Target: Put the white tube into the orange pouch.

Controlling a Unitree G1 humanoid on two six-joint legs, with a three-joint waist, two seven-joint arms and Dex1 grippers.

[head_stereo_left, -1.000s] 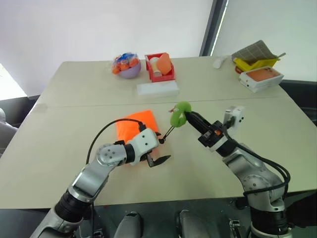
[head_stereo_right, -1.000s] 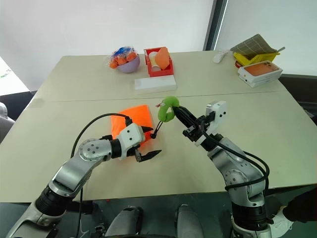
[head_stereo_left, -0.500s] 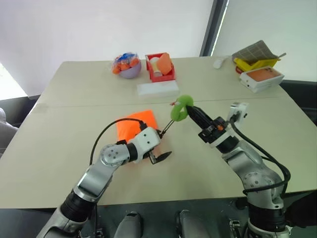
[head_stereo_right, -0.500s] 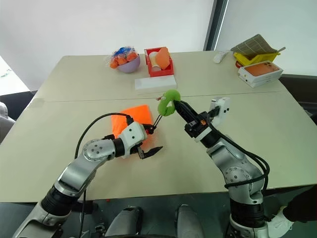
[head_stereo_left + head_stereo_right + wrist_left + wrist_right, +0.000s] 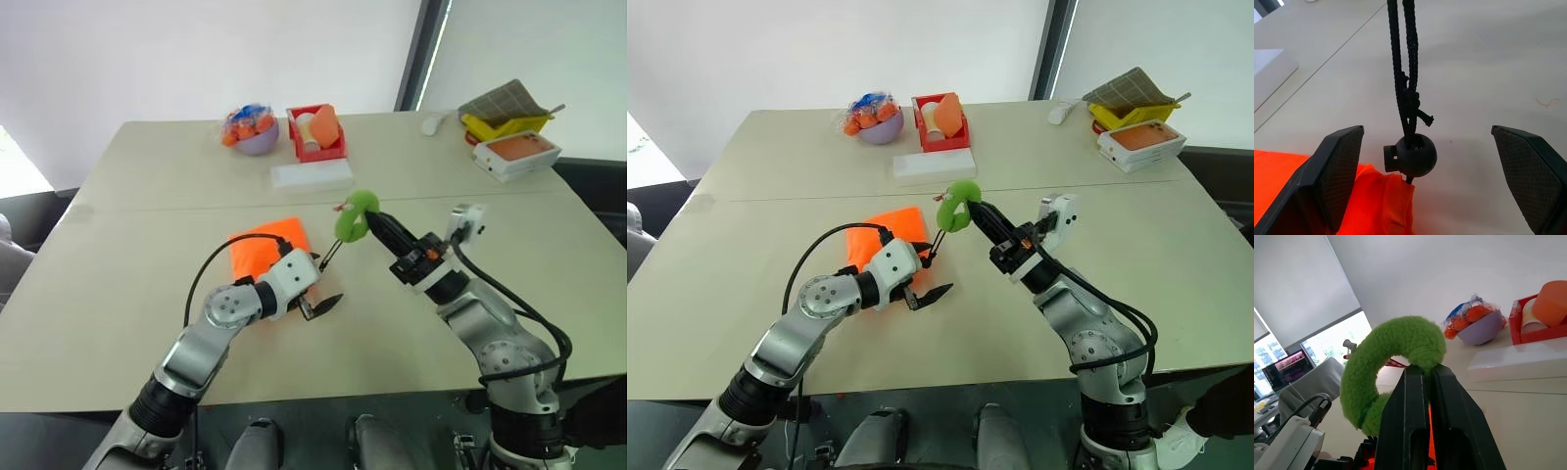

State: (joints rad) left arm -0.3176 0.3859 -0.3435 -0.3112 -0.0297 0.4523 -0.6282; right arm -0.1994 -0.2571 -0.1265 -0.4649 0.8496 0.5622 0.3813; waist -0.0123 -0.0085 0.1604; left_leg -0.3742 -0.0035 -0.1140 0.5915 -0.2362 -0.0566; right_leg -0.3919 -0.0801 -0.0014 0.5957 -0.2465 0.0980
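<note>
Right gripper I keep closed on the green ring, raised above the orange pouch, so the black cord runs upward from the pouch mouth. Left gripper stands wide open with the cord's black stopper between its fingers, so this arm is nearer to the mouth; the white tube I cannot find.

No legible text, label, brand, number or sign anywhere. Blank faces on the flat white rectangular box just in front of the red plastic basket. Print on the white box with an orange top, far to the right of that basket, too small to read. Glowing monitor screen in the background of the right wrist view too blurred to read.
</note>
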